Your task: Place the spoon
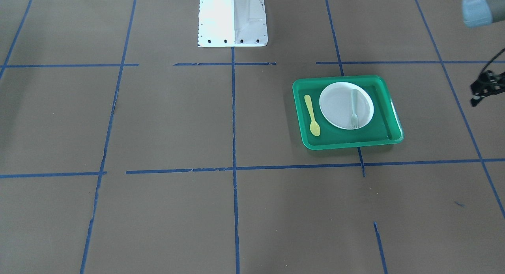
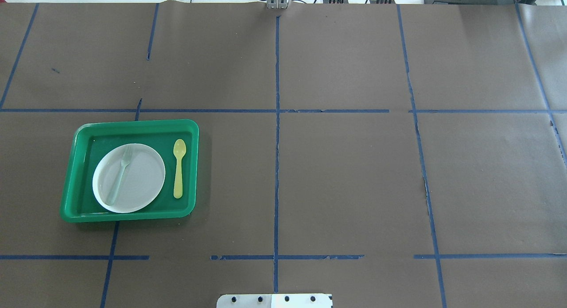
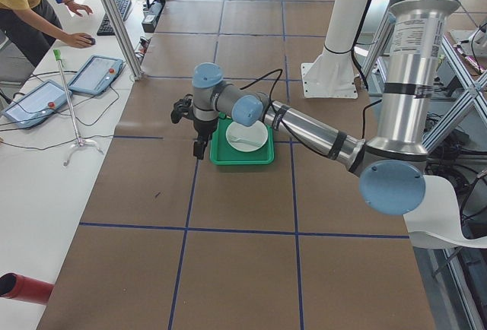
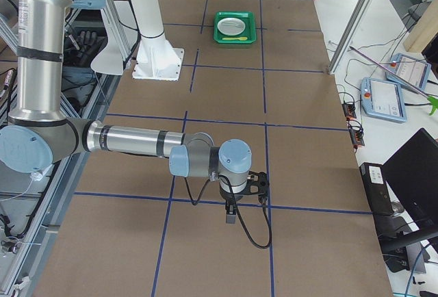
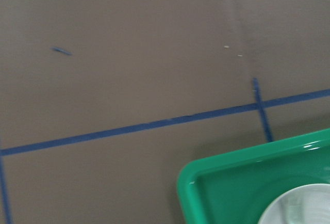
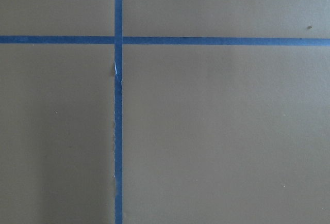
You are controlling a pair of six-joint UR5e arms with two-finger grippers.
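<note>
The yellow spoon (image 1: 312,115) (image 2: 178,167) lies flat in the green tray (image 1: 386,104) (image 2: 79,166), beside the white plate (image 1: 337,104) (image 2: 141,175). It touches no gripper. A pale fork (image 1: 354,108) lies on the plate. My left gripper (image 1: 477,98) (image 3: 199,149) hovers above the table just outside the tray and holds nothing; it is open. The left wrist view shows the tray's corner (image 5: 206,182). My right gripper (image 4: 231,216) is far from the tray at the table's other end; it is open.
The white robot base (image 1: 232,17) (image 2: 274,300) stands at the table's middle edge. Blue tape lines (image 2: 277,144) cross the brown table. An operator (image 3: 30,3), tablets (image 3: 95,74) and a thin stand (image 3: 72,109) are on a side table past the left end.
</note>
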